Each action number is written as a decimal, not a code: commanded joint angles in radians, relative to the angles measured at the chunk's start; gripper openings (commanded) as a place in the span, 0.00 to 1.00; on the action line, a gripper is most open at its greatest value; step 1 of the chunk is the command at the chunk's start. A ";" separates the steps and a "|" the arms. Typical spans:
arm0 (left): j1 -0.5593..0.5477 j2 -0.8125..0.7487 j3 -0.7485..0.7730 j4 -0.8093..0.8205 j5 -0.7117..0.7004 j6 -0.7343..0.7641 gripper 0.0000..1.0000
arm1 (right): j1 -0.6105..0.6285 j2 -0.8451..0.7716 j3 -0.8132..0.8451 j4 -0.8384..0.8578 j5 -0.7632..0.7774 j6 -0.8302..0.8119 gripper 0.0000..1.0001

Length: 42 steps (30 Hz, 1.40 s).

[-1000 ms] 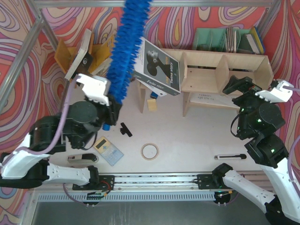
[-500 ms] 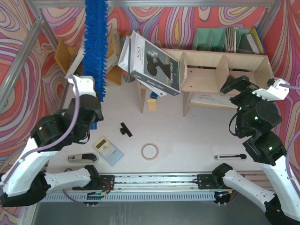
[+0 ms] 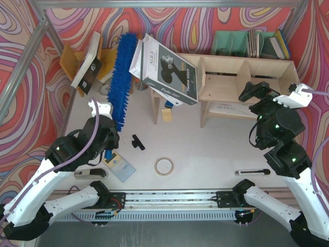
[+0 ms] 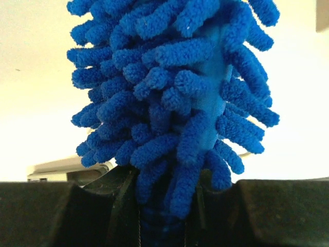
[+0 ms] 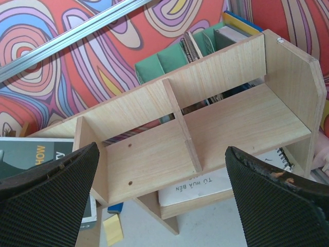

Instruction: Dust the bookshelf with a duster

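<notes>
Left of the bookshelf (image 3: 226,85), the duster (image 3: 121,82) stands as a long, shaggy blue microfibre plume, just beside a grey book (image 3: 167,69) that leans on the shelf's left end. The left gripper (image 3: 114,131) has its jaws clenched on the duster's base. Before the shelf's pale plywood right compartments, the right gripper (image 5: 164,180) hangs with jaws spread wide, holding nothing and not touching the wood. Bare white surface (image 3: 205,149) lies in front of the bookshelf.
</notes>
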 commanded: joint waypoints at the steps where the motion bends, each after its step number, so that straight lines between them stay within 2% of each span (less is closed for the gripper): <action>1: 0.004 -0.053 -0.085 0.122 0.158 -0.006 0.00 | 0.001 0.000 0.016 -0.004 -0.003 0.015 0.99; 6: 0.004 -0.060 -0.119 0.125 0.195 -0.021 0.00 | 0.002 -0.005 0.007 -0.010 0.001 0.022 0.99; 14: 0.004 -0.104 -0.197 0.223 0.333 -0.044 0.00 | 0.000 -0.011 -0.005 -0.010 0.005 0.020 0.99; 18: 0.003 -0.084 -0.239 0.226 0.348 -0.072 0.00 | 0.001 -0.013 -0.016 -0.002 0.005 0.023 0.99; 33: 0.002 -0.014 -0.440 0.284 0.331 -0.174 0.00 | 0.002 -0.022 -0.022 -0.004 0.011 0.017 0.99; 38: 0.002 0.022 -0.429 0.290 0.311 -0.178 0.00 | 0.001 -0.024 -0.023 -0.004 0.009 0.016 0.99; 42: 0.002 -0.002 -0.365 0.281 0.269 -0.159 0.00 | 0.001 -0.027 -0.020 -0.003 0.009 0.010 0.99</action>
